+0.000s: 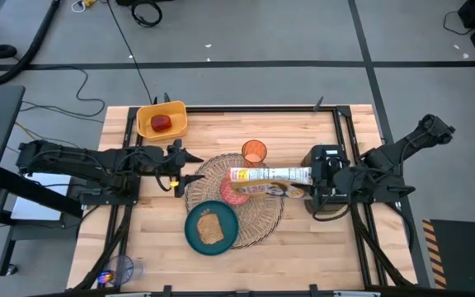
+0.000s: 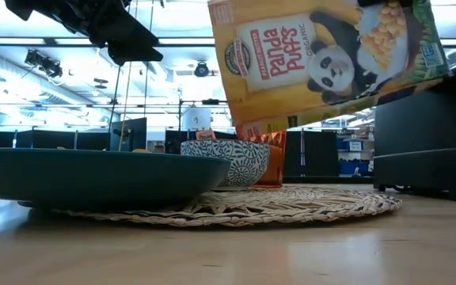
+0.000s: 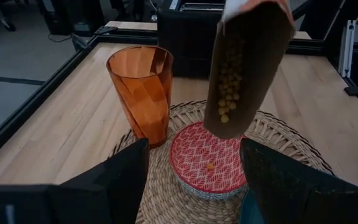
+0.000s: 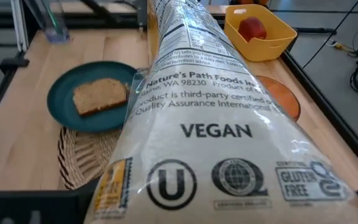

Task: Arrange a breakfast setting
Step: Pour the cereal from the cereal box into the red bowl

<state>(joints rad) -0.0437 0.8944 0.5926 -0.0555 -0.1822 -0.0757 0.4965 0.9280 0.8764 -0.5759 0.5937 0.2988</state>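
Note:
My right gripper (image 1: 310, 176) is shut on a Panda Puffs cereal box (image 1: 270, 175), tipped with its open end (image 3: 232, 118) over the small red bowl (image 3: 207, 163). Puffs show in the open end and one lies in the bowl. The bowl, the translucent orange cup (image 3: 142, 90) and the teal plate with toast (image 1: 211, 228) stand on the woven straw placemat (image 1: 258, 216). My left gripper (image 3: 194, 152) is open and empty just left of the bowl, above the placemat's edge. The red apple (image 1: 162, 123) lies in the yellow bin (image 1: 149, 111). My right gripper holds the cereal box by its closed bottom end (image 1: 302, 175), coming level from the table's right. The box itself hides the fingers in the right wrist view. The box is lifted clear, lying nearly level with its open end (image 2: 252, 123) sloping down above the bowl.
A black toaster (image 3: 191, 28) stands at the table's right, under my right arm. A clear cup (image 1: 120, 269) with something blue in it stands at the near left corner. Bare wood lies left and right of the placemat near the front edge.

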